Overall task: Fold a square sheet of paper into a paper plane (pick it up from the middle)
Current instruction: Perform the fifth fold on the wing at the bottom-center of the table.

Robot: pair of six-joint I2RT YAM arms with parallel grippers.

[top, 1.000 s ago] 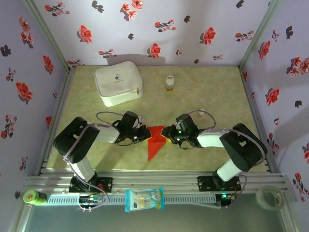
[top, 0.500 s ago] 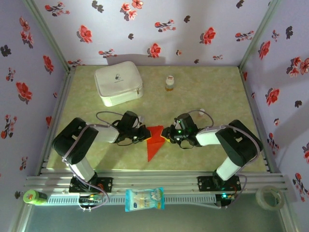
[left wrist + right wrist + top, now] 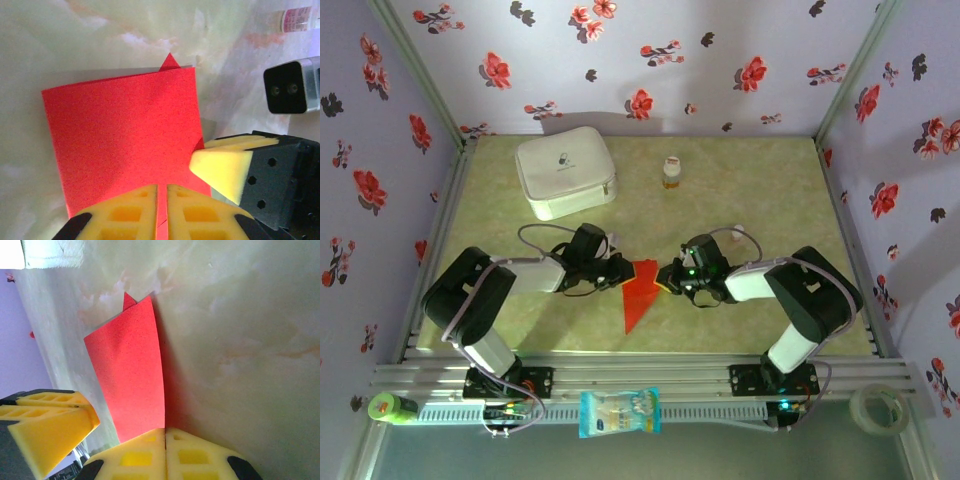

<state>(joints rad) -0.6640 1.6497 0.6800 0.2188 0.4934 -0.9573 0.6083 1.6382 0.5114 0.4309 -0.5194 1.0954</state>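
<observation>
At the left and right edges of the half-folded red paper plane (image 3: 640,293) with left gripper (image 3: 161,207) and right gripper (image 3: 165,445), the right one shut on it and the left slightly open, likely bracing for the next crease.

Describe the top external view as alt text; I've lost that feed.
Both arms reach inward over the table, the left gripper slightly open and right gripper shut at opposite upper edges of the partly folded red paper, which tapers to a point toward the arm bases. A white zip case and a small bottle sit farther back.
</observation>
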